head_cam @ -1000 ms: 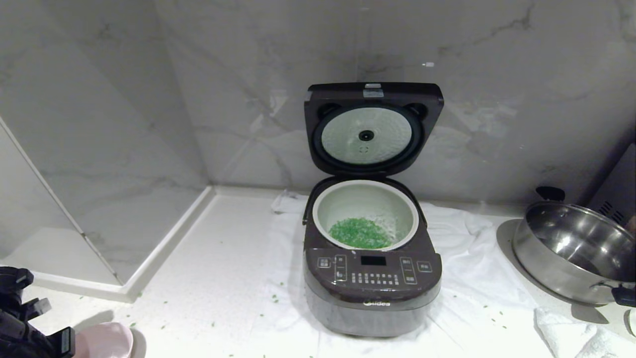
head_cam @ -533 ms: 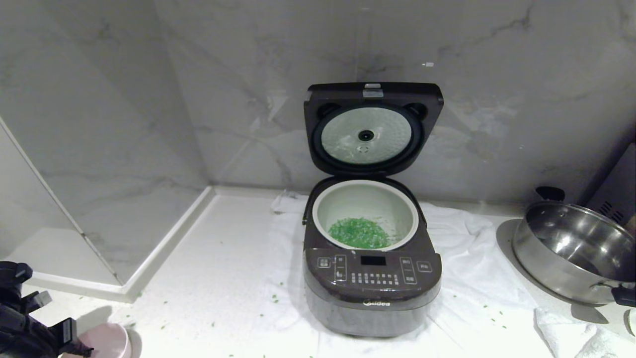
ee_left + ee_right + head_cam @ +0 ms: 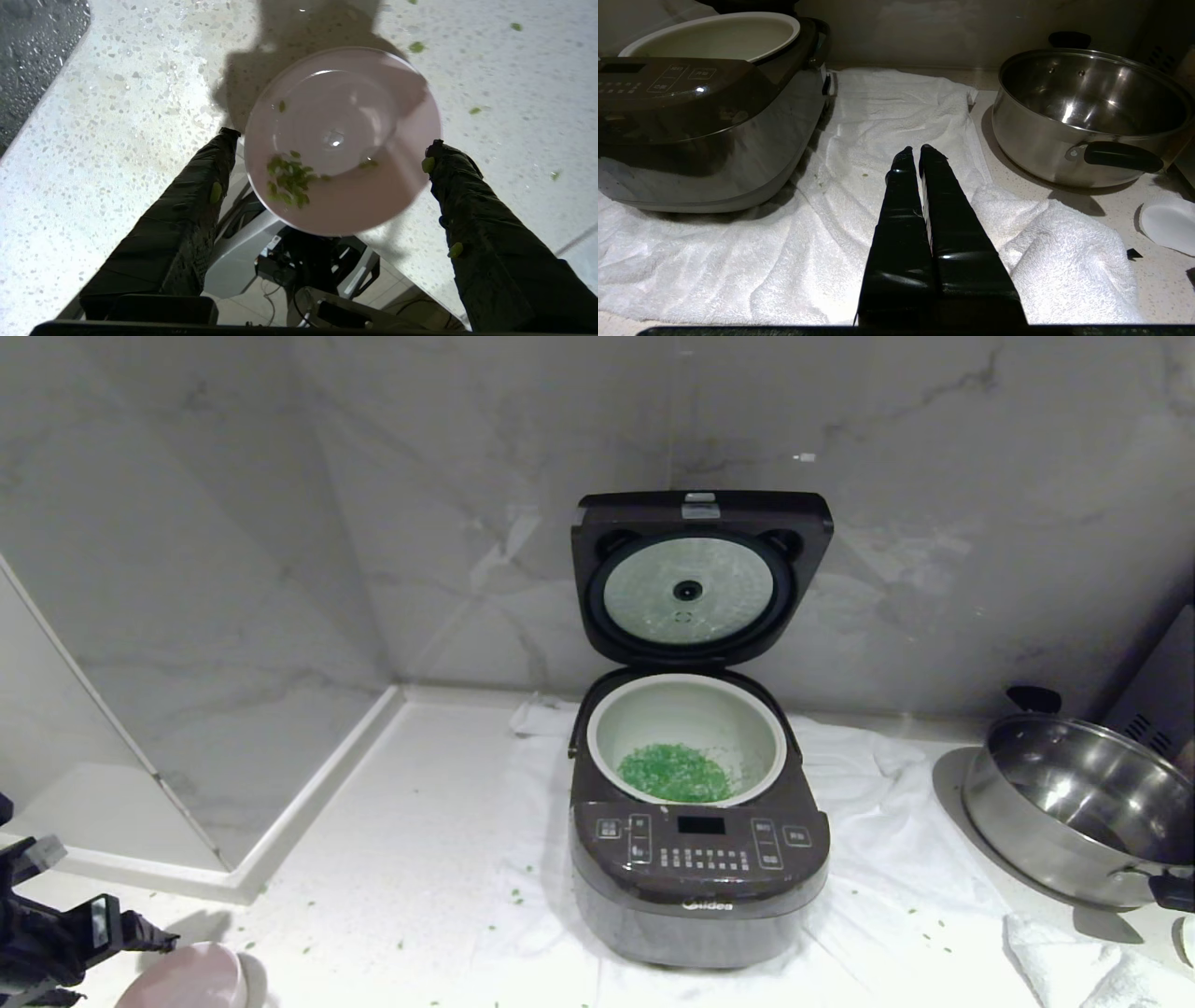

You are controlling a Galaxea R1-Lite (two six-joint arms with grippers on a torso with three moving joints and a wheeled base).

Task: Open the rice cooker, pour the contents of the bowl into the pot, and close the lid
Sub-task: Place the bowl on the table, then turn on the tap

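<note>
The rice cooker (image 3: 698,887) stands on a white towel with its lid (image 3: 700,581) swung up against the wall. Green contents (image 3: 674,773) lie in the white pot (image 3: 607,733). At the counter's front left corner stands the pink bowl (image 3: 187,978), upright, with a few green bits (image 3: 287,179) left inside. My left gripper (image 3: 331,139) is open above the bowl (image 3: 355,205), one finger on each side and clear of the rim. My right gripper (image 3: 915,149) is shut and empty over the towel, to the right of the cooker (image 3: 705,121).
A steel pan (image 3: 1074,812) with black handles stands at the right on the counter. The white towel (image 3: 896,859) spreads under and around the cooker. Loose green bits (image 3: 513,894) dot the counter. The bowl stands close to the counter's front edge (image 3: 420,275).
My left gripper has opened and let go of the bowl, which stays on the counter. Its fingers have spread and drawn up and away from the bowl. The right arm has not moved.
</note>
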